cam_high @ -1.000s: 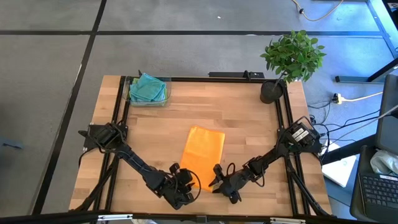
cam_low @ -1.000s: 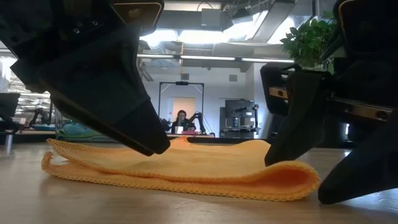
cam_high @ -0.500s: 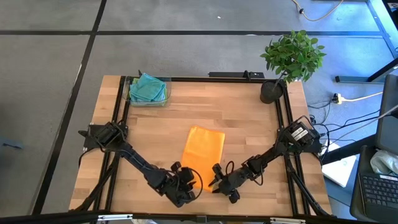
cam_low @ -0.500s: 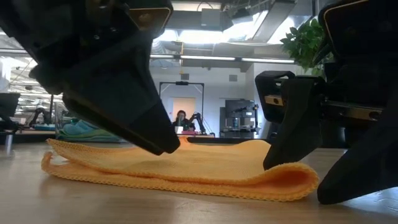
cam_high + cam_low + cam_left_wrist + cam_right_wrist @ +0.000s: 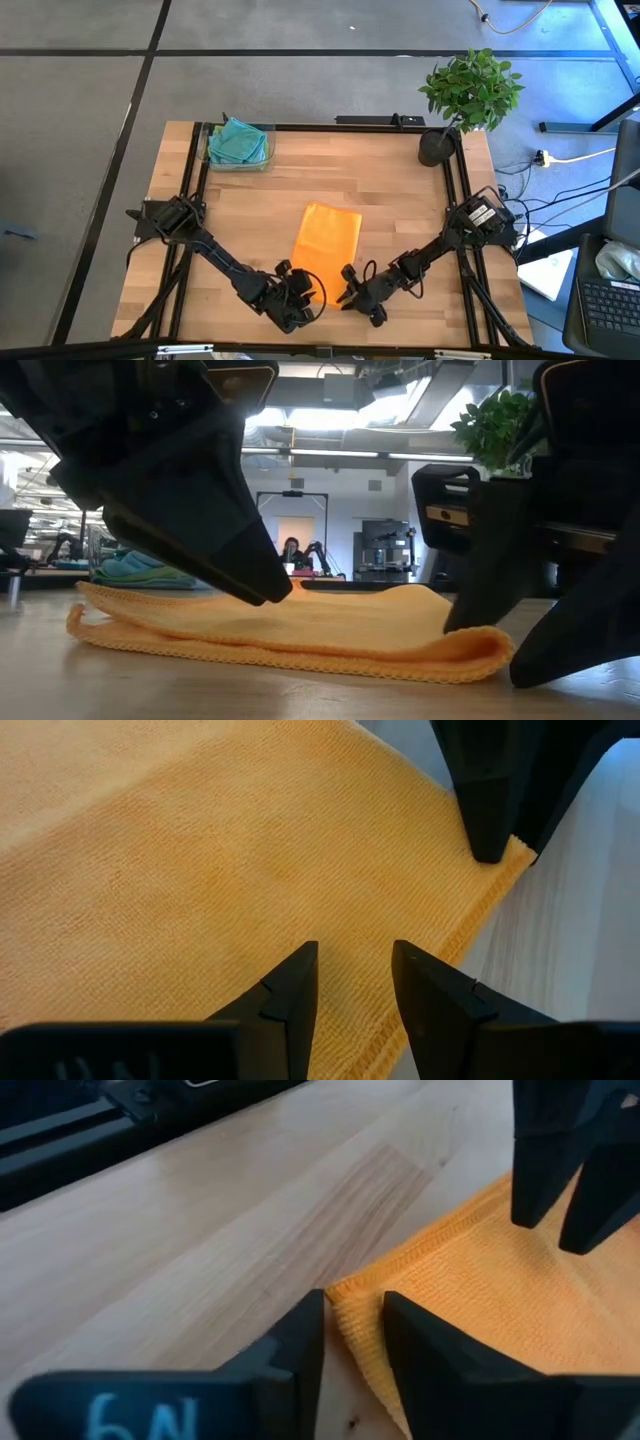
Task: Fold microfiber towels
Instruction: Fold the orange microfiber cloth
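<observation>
Where orange towel (image 5: 325, 239) lies: teal towels (image 5: 238, 142), potted plant (image 5: 467, 95) well apart.

The right claw (image 5: 352, 1342) has narrowed its fingers around the orange towel's (image 5: 500, 1280) corner.

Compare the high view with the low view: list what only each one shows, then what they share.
Only the high view: the whole light wooden table, both arms' full reach, the potted green plant's dark pot.
Only the low view: the orange towel's rounded folded edge, its stacked layers, and a person in the room behind.
Both: the folded orange microfiber towel, the teal towels, the left claw and the right claw at the towel's near end.
</observation>
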You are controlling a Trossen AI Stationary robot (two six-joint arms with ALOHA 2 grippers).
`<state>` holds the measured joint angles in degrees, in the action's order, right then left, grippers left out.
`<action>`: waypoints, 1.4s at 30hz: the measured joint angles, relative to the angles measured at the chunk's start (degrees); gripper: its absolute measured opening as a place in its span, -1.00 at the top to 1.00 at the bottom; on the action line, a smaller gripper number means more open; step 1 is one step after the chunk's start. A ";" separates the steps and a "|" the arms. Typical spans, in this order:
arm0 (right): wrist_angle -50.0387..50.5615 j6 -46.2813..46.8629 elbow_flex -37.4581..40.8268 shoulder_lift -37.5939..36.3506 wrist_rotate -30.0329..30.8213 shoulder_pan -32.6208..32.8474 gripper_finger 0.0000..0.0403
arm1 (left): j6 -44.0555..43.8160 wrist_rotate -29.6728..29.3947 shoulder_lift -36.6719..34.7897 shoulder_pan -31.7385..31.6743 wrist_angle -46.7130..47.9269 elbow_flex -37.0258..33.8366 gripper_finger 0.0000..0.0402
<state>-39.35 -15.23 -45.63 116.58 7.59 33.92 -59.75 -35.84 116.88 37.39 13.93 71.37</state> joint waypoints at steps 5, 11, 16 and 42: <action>0.08 -0.43 0.00 -0.01 0.03 0.21 0.66 | -0.02 -0.02 0.00 0.02 0.02 0.00 0.38; 0.44 -0.52 0.00 0.00 -0.39 0.16 0.92 | -0.02 -0.03 0.00 0.02 0.02 0.00 0.38; 0.69 -2.67 -0.02 -0.03 -0.65 0.23 0.93 | 1.49 -0.06 0.00 0.02 -0.09 0.00 0.38; 3.10 -3.29 0.04 -1.60 5.05 4.24 0.97 | 16.85 -7.48 0.00 -2.98 -8.21 -0.02 0.38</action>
<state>-36.25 -18.52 -45.58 114.98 12.64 38.15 -42.89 -43.32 116.88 34.41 5.72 71.35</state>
